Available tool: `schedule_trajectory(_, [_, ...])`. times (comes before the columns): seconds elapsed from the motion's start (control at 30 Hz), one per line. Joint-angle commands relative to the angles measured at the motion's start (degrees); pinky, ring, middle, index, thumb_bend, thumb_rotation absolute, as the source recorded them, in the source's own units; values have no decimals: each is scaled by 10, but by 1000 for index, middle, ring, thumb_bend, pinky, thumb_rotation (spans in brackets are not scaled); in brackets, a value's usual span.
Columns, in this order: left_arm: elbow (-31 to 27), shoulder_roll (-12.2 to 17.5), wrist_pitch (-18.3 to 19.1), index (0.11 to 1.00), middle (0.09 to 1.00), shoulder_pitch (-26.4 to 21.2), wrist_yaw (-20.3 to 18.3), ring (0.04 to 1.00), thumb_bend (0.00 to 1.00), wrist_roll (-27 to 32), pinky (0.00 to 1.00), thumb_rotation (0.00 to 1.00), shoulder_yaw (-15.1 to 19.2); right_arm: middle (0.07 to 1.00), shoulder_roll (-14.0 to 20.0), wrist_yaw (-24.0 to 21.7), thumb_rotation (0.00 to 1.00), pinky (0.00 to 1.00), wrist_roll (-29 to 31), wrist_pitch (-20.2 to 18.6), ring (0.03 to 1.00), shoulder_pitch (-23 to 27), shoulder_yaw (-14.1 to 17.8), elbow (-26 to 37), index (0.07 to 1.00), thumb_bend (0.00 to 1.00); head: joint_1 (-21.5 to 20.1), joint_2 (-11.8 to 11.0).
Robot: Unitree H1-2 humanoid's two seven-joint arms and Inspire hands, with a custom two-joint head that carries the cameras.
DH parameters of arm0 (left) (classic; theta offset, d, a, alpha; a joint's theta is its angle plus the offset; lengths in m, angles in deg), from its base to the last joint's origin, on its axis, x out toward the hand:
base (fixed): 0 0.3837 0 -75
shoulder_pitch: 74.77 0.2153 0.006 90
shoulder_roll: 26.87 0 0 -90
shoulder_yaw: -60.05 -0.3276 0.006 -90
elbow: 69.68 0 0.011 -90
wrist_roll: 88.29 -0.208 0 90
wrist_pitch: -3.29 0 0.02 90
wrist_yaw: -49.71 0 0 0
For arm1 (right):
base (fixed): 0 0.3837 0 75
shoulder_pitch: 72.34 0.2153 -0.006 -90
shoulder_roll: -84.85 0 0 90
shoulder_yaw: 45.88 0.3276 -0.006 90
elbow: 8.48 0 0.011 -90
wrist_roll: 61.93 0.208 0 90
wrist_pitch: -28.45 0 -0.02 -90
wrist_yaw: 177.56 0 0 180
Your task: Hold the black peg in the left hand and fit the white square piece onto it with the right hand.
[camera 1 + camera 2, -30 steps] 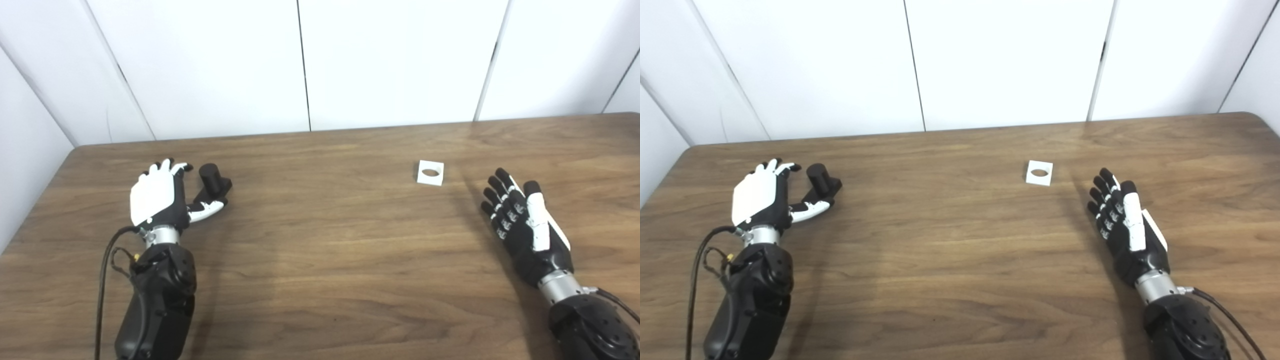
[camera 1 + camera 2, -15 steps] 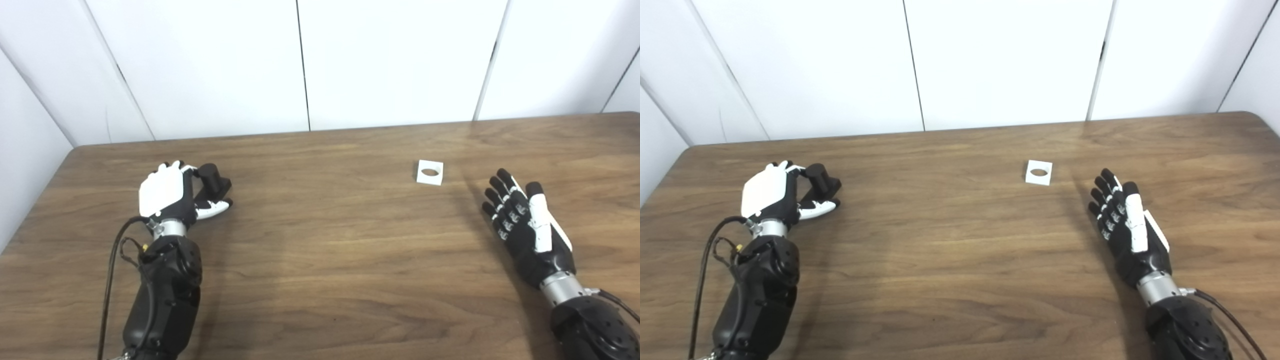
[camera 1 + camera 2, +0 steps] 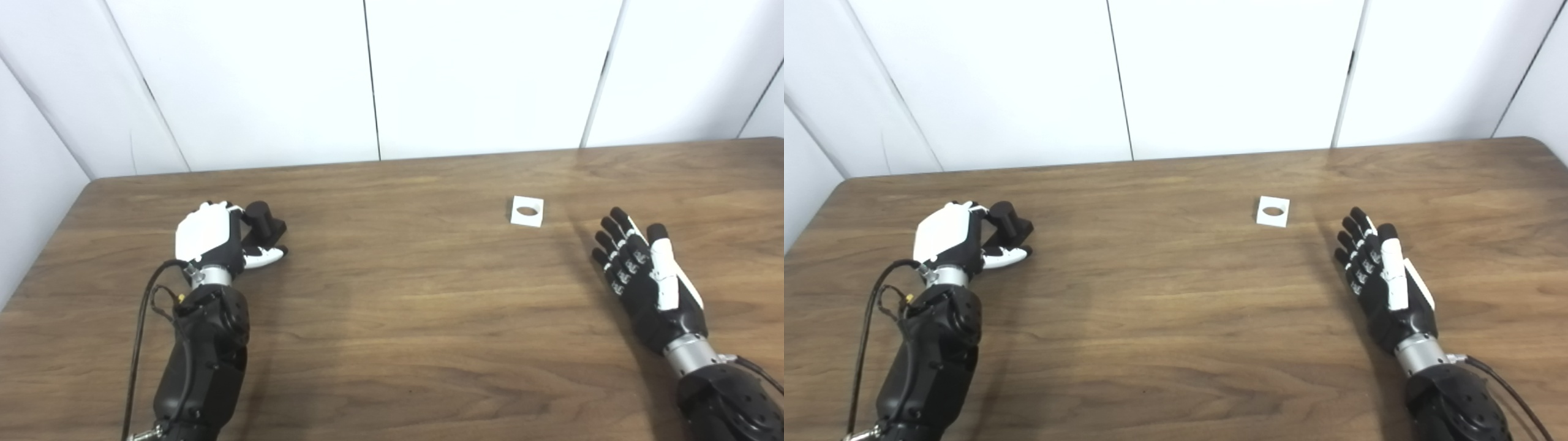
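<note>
Peg [image 3: 262, 218] (black) within left hand [image 3: 211, 239] fingers [image 3: 237, 211]

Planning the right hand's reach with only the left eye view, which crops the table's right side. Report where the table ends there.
Observer: In the right eye view the brown wooden table ends in a rounded far right corner, well to the right of the right hand.
Operator: Now trace that arm's cable; my view cuts it off.
Observer: The black cable leaves the wrist and runs down toward the bottom right corner of the picture, on the right of the forearm.
</note>
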Motion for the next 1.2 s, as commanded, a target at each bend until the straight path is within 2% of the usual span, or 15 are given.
schedule_trajectory(0.0, [-6, 9, 1, 672, 919, -32, 11, 1000, 728, -14, 996, 373, 2, 1000, 8, -9, 1000, 1000, 6, 10, 1000, 5, 3, 6, 1000, 590, 0, 0])
schedule_trajectory(0.2, [-3, 8, 1, 668, 918, -32, 14, 1000, 726, -15, 1000, 343, 1, 1000, 8, -9, 1000, 1000, 10, 9, 1000, 4, 4, 7, 1000, 588, 1, 1])
schedule_trajectory(0.33, [-3, 4, 1, 695, 917, -31, 17, 1000, 724, -16, 1000, 321, 3, 1000, 12, -12, 1000, 1000, 9, 11, 1000, 5, 3, 6, 1000, 602, 2, 1])
schedule_trajectory(0.53, [-4, 0, 1, 702, 921, -28, 24, 1000, 716, -10, 1000, 245, 5, 1000, 15, -11, 1000, 1000, 8, 13, 1000, 5, 4, 7, 1000, 610, 3, 3])
schedule_trajectory(0.77, [-6, 0, 0, 634, 917, -23, 37, 1000, 711, 4, 1000, 169, 3, 1000, 18, -12, 1000, 1000, 9, 8, 1000, 4, 3, 10, 1000, 624, 3, 4])
schedule_trajectory(0.87, [-4, 0, 0, 680, 915, -23, 44, 1000, 720, 13, 1000, 141, 4, 1000, 18, -11, 1000, 1000, 8, 9, 1000, 4, 3, 11, 1000, 625, 3, 5])
schedule_trajectory(0.97, [-2, 0, 0, 600, 907, -23, 46, 1000, 723, 12, 1000, 113, 2, 1000, 19, -9, 1000, 1000, 7, 8, 1000, 4, 3, 13, 1000, 628, 2, 6])
schedule_trajectory(1.03, [-2, 0, 0, 635, 903, -23, 49, 1000, 728, 16, 1000, 92, 0, 1000, 19, -8, 1000, 1000, 6, 7, 1000, 4, 2, 14, 1000, 632, 2, 6])
schedule_trajectory(1.13, [2, 2, 0, 602, 902, -24, 53, 1000, 725, 21, 1000, 75, -3, 1000, 18, -6, 1000, 1000, 6, 7, 1000, 4, 3, 15, 1000, 631, 3, 6])
schedule_trajectory(1.17, [4, 3, 0, 576, 902, -24, 55, 1000, 684, 23, 1000, 72, -4, 1000, 19, -6, 1000, 1000, 6, 7, 1000, 4, 4, 15, 1000, 630, 3, 7])
